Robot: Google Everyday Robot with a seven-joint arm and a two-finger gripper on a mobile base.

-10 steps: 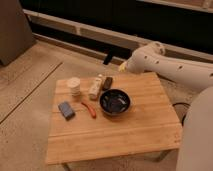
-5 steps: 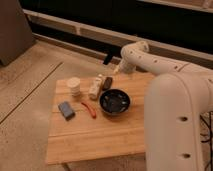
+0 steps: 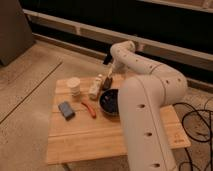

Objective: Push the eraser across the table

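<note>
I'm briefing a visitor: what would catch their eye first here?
The big white robot arm fills the right side and bends down so its gripper sits at the back edge of the wooden table, beside a small bottle. A black bowl stands mid-table, with a white cup and a blue-grey pad further left.

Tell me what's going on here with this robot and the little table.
The robot's one arm reaches over the low wooden table, with its gripper down near the far edge, right by the small black eraser. The eraser lies between a pale bottle and the black bowl. I cannot tell whether the gripper is touching it. A paper cup, a blue-grey pad and a small red tool sit further left, away from the gripper.
</note>
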